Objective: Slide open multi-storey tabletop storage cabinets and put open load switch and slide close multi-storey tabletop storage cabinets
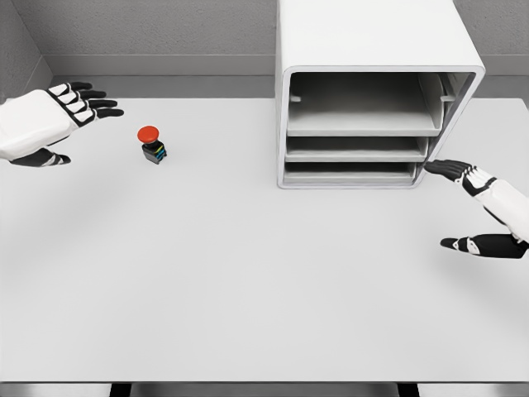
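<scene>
With both robot hands open and empty, the right robot hand (483, 207) at the cabinet's (372, 99) lower-right edge risked shoving it instead of sliding a drawer.

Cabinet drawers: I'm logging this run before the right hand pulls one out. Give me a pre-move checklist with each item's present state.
1. Right hand empty, fingers spread: ok.
2. Right fingertips at the cabinet front's lower right corner: ok; actual contact: cannot tell.
3. Any drawer slid out: not ok, all three sit inside the frame.
4. Load switch upright on the table, well left of the cabinet, untouched: ok.
5. Left hand open, apart from the switch: ok.
6. Bare table in front of the drawers: ok.
</scene>
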You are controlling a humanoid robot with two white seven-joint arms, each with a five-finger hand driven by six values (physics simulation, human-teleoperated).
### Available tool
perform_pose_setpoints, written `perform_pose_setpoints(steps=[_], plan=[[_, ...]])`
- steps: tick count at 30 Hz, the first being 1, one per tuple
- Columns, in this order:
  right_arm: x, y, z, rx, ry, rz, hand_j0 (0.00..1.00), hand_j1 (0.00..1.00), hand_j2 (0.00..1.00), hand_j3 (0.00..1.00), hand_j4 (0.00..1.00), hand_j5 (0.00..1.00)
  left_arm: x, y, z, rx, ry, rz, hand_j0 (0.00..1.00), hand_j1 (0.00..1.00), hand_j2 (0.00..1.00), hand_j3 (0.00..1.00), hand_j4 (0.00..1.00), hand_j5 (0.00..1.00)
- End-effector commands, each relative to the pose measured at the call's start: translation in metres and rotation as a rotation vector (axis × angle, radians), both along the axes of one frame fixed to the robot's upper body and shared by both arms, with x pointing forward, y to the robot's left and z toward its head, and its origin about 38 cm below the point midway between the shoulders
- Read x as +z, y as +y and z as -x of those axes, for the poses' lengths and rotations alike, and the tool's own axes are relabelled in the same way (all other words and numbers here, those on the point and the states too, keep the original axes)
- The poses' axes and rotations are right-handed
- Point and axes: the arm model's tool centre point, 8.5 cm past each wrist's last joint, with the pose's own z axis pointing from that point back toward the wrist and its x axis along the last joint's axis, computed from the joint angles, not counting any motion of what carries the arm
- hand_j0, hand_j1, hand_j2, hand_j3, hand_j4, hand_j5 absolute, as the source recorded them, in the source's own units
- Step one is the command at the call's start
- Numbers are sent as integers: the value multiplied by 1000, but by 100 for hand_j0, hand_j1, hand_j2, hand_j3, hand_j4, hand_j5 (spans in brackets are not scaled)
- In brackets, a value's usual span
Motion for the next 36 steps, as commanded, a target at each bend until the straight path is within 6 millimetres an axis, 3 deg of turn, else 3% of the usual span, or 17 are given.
perform_pose_setpoints(steps=[1, 5, 10, 13, 16, 21, 25, 31, 36], plan=[[-1, 0, 0, 0, 4, -9, 100, 100, 100, 100, 100, 100, 1, 1, 0, 1, 0, 8, 100, 100, 100, 100, 100, 100], [2, -1, 0, -2, 2, -17, 100, 100, 100, 100, 100, 100, -4, 1, 0, 3, 10, -3, 100, 100, 100, 100, 100, 100], [9, -11, 2, -10, 2, 19, 100, 100, 100, 100, 100, 100, -25, 5, -5, 26, 62, -7, 100, 100, 100, 100, 100, 100], [17, -10, -4, -7, -27, 20, 100, 100, 100, 100, 100, 100, -41, -8, -9, 4, 88, -22, 100, 100, 100, 100, 100, 100], [51, -3, -26, 5, -153, 92, 100, 100, 100, 100, 100, 100, -42, -14, -27, 21, 64, -28, 100, 100, 100, 100, 100, 100], [45, 1, -27, 60, -88, 203, 98, 98, 98, 98, 98, 98, -41, -37, -38, -26, 52, -44, 100, 100, 100, 100, 100, 100], [53, 18, -42, 91, -143, 291, 95, 95, 95, 95, 95, 95, -48, -53, -62, -23, 86, -44, 100, 100, 100, 100, 100, 100], [47, 41, -52, 152, -151, 355, 95, 95, 95, 95, 95, 95, -53, -61, -75, -20, 108, -58, 100, 100, 100, 100, 100, 100], [58, 62, -64, 200, -198, 392, 94, 94, 94, 94, 94, 94, -55, -61, -86, -3, 129, -73, 100, 100, 100, 100, 100, 100]])
